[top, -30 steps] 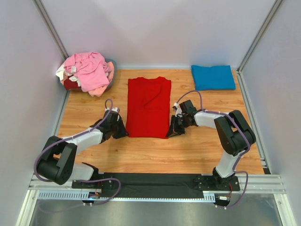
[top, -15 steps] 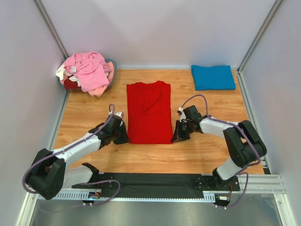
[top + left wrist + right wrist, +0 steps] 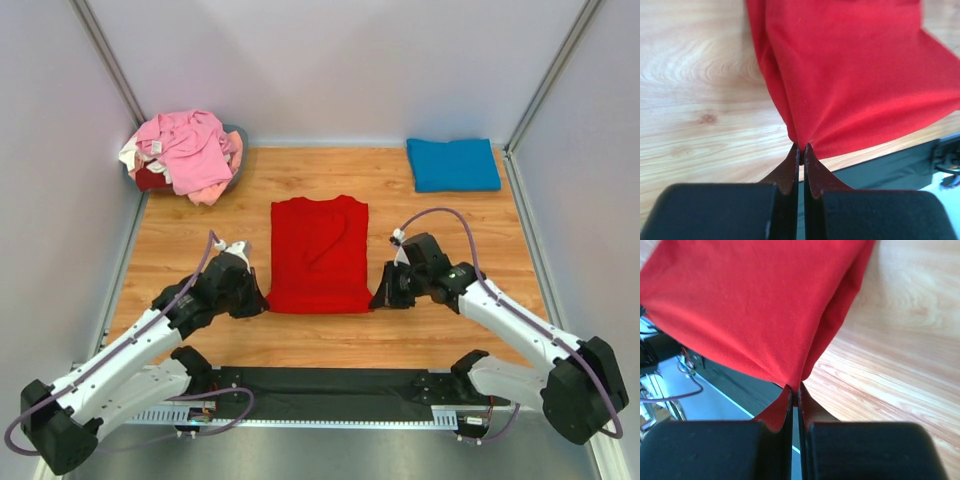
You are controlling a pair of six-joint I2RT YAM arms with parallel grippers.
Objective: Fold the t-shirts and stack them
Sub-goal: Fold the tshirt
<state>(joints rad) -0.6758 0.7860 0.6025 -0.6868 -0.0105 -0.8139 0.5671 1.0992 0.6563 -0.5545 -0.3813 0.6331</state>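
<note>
Left arm (image 3: pixel 130 350) and right arm (image 3: pixel 520 325) stretched low, forward, converging on red t-shirt (image 3: pixel 318 255) at table (image 3: pixel 400 200) centre. Left gripper (image 3: pixel 260 302) clamped on near-left corner, right gripper (image 3: pixel 380 299) on near-right corner, jaws fully closed. Wrist and top views show cloth pinched, peaked at fingertips. Blue t-shirt (image 3: pixel 452 165) folded, far right.
</note>
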